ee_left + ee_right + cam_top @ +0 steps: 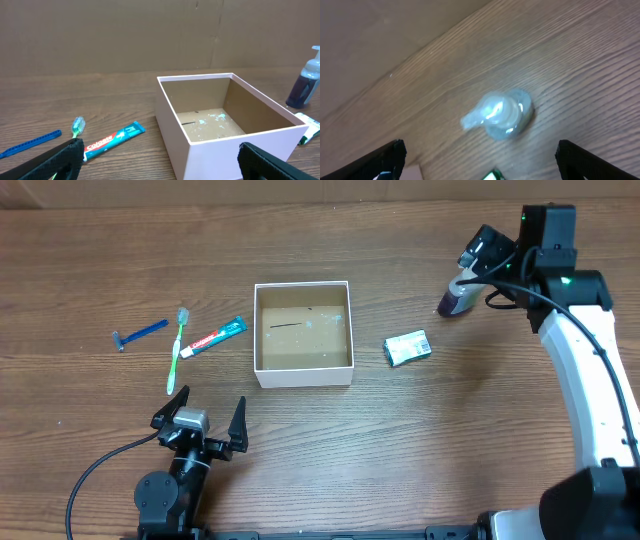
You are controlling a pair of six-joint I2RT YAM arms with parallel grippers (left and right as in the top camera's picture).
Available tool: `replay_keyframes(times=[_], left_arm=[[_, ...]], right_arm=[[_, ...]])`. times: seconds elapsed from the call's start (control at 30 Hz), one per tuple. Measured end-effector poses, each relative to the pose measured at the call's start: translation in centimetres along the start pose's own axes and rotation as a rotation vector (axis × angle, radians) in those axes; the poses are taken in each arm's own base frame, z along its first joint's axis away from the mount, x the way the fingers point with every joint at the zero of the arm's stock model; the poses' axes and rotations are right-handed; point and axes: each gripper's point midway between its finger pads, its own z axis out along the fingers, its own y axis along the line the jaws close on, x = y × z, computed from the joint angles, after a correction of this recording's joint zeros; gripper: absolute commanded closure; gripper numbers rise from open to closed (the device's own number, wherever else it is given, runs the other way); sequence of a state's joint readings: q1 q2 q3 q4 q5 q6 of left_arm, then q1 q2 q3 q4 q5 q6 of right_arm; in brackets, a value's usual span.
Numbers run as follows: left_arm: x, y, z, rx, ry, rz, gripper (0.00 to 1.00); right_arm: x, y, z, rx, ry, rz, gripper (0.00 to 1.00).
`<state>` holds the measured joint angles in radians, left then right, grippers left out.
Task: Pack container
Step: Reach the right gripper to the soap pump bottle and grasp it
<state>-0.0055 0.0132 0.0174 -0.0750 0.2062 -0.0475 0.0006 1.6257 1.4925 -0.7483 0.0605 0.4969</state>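
- Overhead: the right arm's white link stands highest, along the right edge. Its right gripper (491, 260) hangs over a pump bottle (450, 303) at the far right of the table (450, 440).
- Container (303, 374) sits mid-table with its top open. It has white walls and a brown floor marked by a dark line and pale smudges.
- Green-and-white packet (408, 348) lies just right of the container, not touching it.
- Left of the container lies a toothpaste tube (213, 338), its cap end meeting a toothbrush (177, 358). A blue razor (140, 333) lies farthest left, apart from both.
- Left gripper (213, 396) is at the near edge, jaws spread wide, short of the container.
- Left wrist: black fingers (55, 162) fill both lower corners, far apart.
- The container sits between them with a corner turned toward the lens. White flecks show on its floor.
- Tube, toothbrush head and razor lie to the left. The bottle stands upright at far right, with dark liquid and a white pump. An edge of the packet shows below it.
- Right wrist: the view is blurred. Black fingers (375, 160) sit at both lower corners, wide apart, with the bottle's pump top seen from above between them.
- No contact with the bottle is visible. A green corner peeks in at the bottom edge, too small to identify.
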Motion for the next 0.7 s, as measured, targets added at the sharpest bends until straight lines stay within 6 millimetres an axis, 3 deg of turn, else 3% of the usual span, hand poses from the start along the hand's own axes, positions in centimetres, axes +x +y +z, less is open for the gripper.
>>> replay_keyframes(times=[0.3, 0.6, 0.7], left_arm=[[0.0, 0.0, 0.0, 0.000, 0.000, 0.000, 0.00], [0.0, 0.0, 0.0, 0.000, 0.000, 0.000, 0.00], [0.0, 0.0, 0.0, 0.000, 0.000, 0.000, 0.00]], right_arm=[[2.1, -1.5, 6.6, 0.079, 0.073, 0.021, 0.01], [2.3, -2.7, 9.1, 0.101, 0.084, 0.036, 0.02], [3.1, -3.7, 10.4, 0.126, 0.113, 0.040, 0.09]])
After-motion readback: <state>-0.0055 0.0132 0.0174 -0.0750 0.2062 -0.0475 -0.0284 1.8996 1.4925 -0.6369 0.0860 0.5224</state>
